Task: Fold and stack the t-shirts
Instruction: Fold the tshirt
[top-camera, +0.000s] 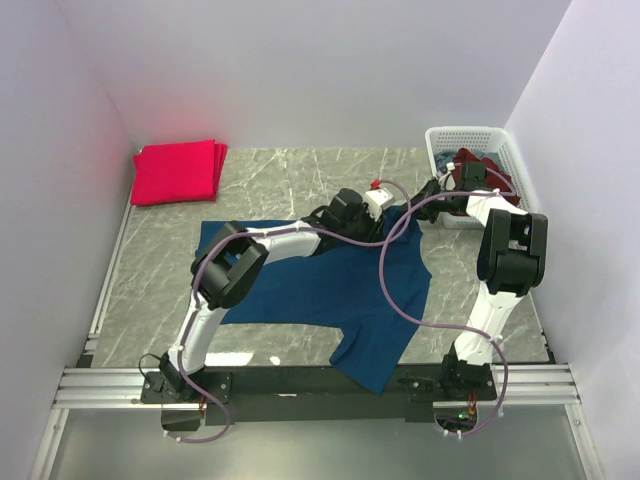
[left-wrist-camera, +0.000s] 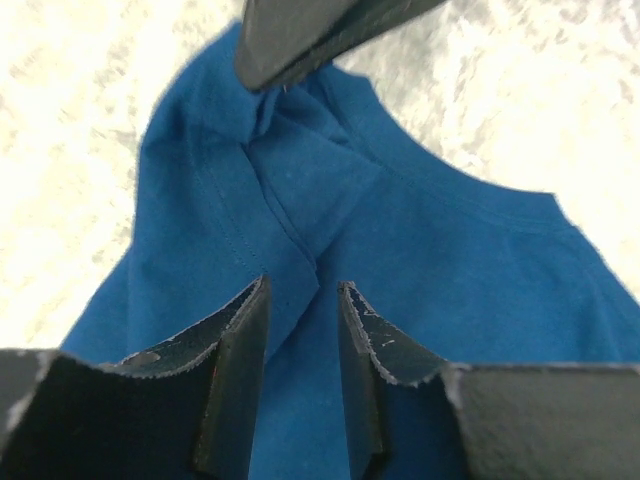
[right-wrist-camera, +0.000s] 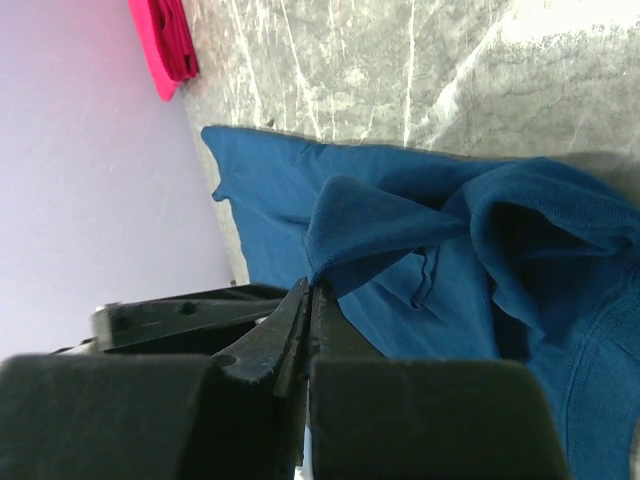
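Observation:
A navy blue t-shirt (top-camera: 330, 285) lies spread on the marble table, one part hanging over the near edge. My right gripper (right-wrist-camera: 312, 285) is shut on a raised fold of it at the shirt's far right corner. My left gripper (left-wrist-camera: 303, 285) hovers just above the same corner, jaws apart, with blue cloth (left-wrist-camera: 450, 260) under them and nothing clamped. In the left wrist view the right gripper's fingers (left-wrist-camera: 300, 35) pinch the cloth just ahead. Folded pinkish-red t-shirts (top-camera: 178, 172) sit stacked at the back left. A dark maroon t-shirt (top-camera: 470, 165) lies in the basket.
The white lattice basket (top-camera: 465, 132) stands at the back right, against the wall. Walls close in the left, back and right sides. Both arms' purple cables (top-camera: 400, 290) loop over the blue shirt. Bare marble (top-camera: 290, 175) shows between the red stack and the basket.

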